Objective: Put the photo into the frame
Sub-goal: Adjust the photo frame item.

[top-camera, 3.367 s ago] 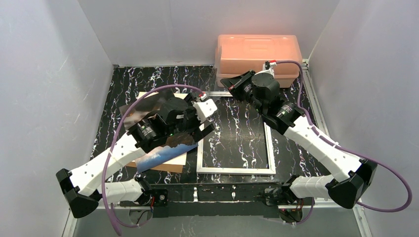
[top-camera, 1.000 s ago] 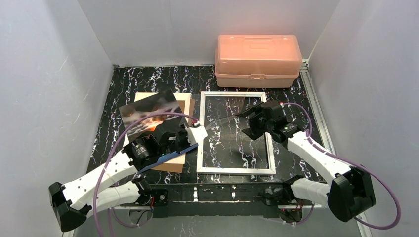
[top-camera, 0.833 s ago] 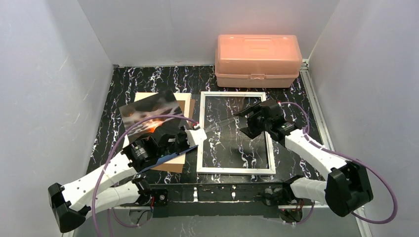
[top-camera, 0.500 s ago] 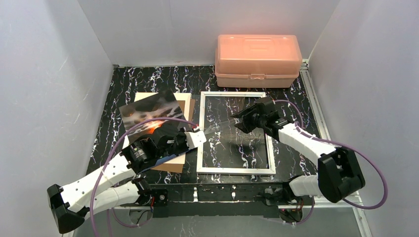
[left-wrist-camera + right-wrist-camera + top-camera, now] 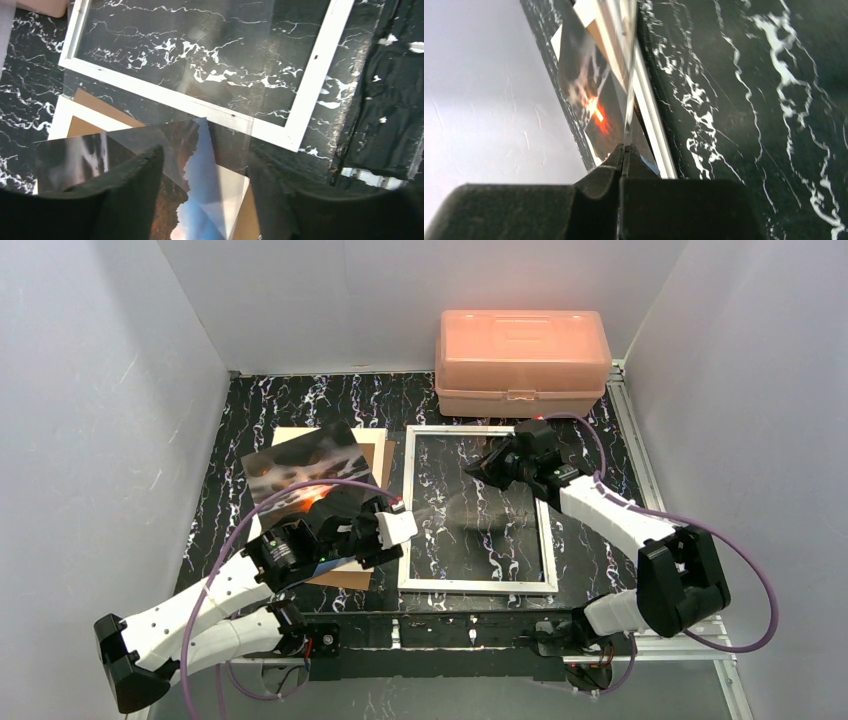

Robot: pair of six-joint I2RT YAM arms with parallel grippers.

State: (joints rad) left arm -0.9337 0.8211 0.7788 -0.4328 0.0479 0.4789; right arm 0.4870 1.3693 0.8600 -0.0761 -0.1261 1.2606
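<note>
— Black marbled tabletop (image 5: 300,400), pale walls (image 5: 100,390) all round, pink box (image 5: 520,345) parked at the far edge, well out of play. Where's your photo?

— Your photo (image 5: 300,465) lies flat on the brown board (image 5: 378,448), just left of the frame (image 5: 478,586). Its long axis runs away from the bases, far end leaning a little left. Your left arm is right over it; the right arm is out across the frame.

— And the left tool?

— Your left tool (image 5: 205,155) hovers over the photo's near right corner, jaws standing apart, nothing pinched. In its wrist view that corner shows in the gap, with the frame's white rail just beyond.

— Right side?

— Your right tool (image 5: 625,150) is clamped tight on the edge of the clear pane (image 5: 628,95), holding it up over the frame's opening, sloping down toward the left rail. Its low corner seems to overlap the photo's corner.

— So what's the move?

— I'd say the photo has to travel right, into the frame, and the left arm is your nearer one. Watch the pane's low edge: it sits between photo and opening. The purple cable (image 5: 330,481) loops over the print too.
</note>
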